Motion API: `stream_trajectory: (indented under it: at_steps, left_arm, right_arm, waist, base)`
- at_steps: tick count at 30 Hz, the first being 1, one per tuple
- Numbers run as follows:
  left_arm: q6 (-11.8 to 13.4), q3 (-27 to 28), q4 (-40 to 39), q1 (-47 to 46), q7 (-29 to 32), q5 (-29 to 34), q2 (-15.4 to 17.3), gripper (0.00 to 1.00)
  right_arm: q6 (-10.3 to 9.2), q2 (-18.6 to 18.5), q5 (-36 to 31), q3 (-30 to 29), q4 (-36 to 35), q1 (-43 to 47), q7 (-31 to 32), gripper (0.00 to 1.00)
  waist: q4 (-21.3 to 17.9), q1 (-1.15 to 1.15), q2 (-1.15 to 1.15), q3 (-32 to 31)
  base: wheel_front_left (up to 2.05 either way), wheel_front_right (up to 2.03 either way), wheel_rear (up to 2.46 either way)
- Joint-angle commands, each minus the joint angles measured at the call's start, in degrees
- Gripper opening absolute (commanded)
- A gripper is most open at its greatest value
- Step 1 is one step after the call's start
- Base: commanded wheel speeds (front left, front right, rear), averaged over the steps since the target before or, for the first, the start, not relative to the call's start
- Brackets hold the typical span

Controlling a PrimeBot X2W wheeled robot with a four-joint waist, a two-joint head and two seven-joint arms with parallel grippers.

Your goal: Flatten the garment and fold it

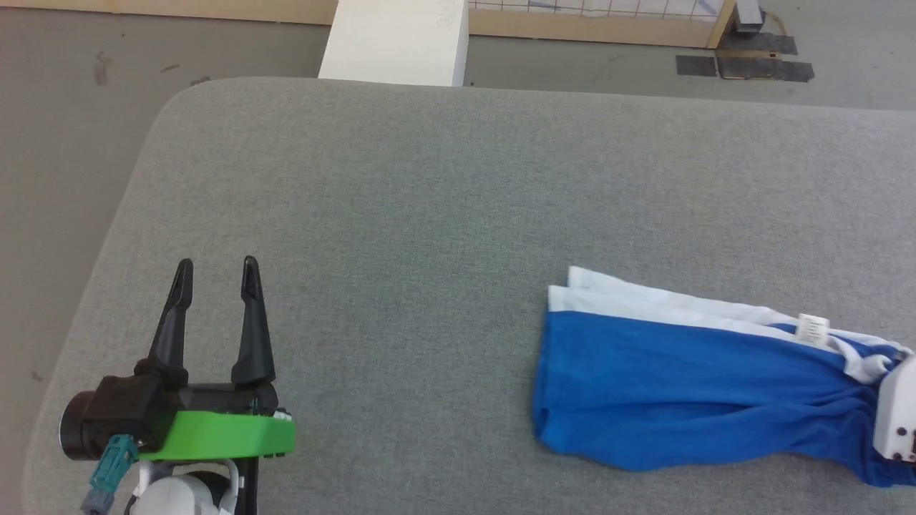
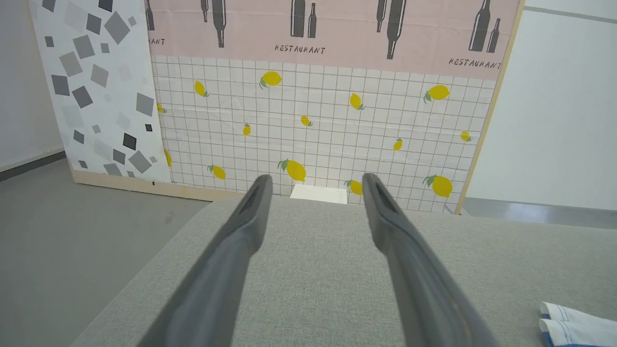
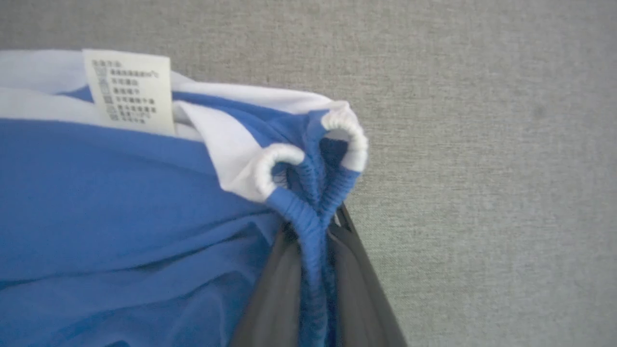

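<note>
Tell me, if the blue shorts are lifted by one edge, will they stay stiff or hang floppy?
Probably floppy: the shorts lie in soft folds and bunch where the right jaws pinch their ribbed edge, so they would likely hang down. They look thin, so probably light. Pulled along the woven grey surface, they may drag and wrinkle rather than slide.

- The pink wall panel, printed with dark bottle shapes, carries "RESTAURANT" in dark capitals twice: once near its middle and once toward its right end. At its left edge only the letters "ANT" show.
- The white care tag at the waistband of the blue shorts bears rows of small grey print, too blurred to read.
</note>
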Motion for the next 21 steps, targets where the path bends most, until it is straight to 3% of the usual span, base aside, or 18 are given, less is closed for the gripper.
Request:
stream_trajectory:
  at_steps: [1,4,10,15,21]
  left_arm:
    - [-0.37,0.09,0.15,0.07,-0.27,0.46,-0.30,1.00]
    - [-0.57,0.17,0.32,0.04,-0.27,0.63,-0.37,1.00]
    - [-0.86,0.54,0.84,0.29,-0.27,0.61,-0.48,1.00]
    - [-1.04,0.43,0.94,0.72,-0.27,0.47,-0.54,1.00]
    - [-1.31,0.51,0.89,0.96,-0.27,0.35,-0.57,1.00]
  right_arm:
    - [-0.11,-0.73,-1.55,-0.38,0.88,-1.04,-0.47,0.00]
    - [-0.11,-0.98,-2.64,-0.67,1.62,-1.81,-0.88,0.00]
    - [-0.11,-2.74,-0.85,5.05,-3.24,-1.88,2.36,0.00]
    - [-0.11,-4.52,5.86,11.45,-14.64,-0.16,12.03,0.00]
    - [-0.11,-2.25,12.37,15.00,-25.59,0.25,18.89,0.00]
  waist:
    - [-0.22,0.00,0.00,0.05]
    - [-0.47,0.00,0.00,-0.05]
    - [-0.81,0.00,0.00,-0.61]
    - [-0.78,0.00,0.00,-1.30]
    - [-0.57,0.00,0.00,-1.25]
  base:
    - [0.00,0.00,0.00]
    - [0.00,0.00,0.00]
    - [0.00,0.00,0.00]
    - [0.00,0.00,0.00]
    - [0.00,0.00,0.00]
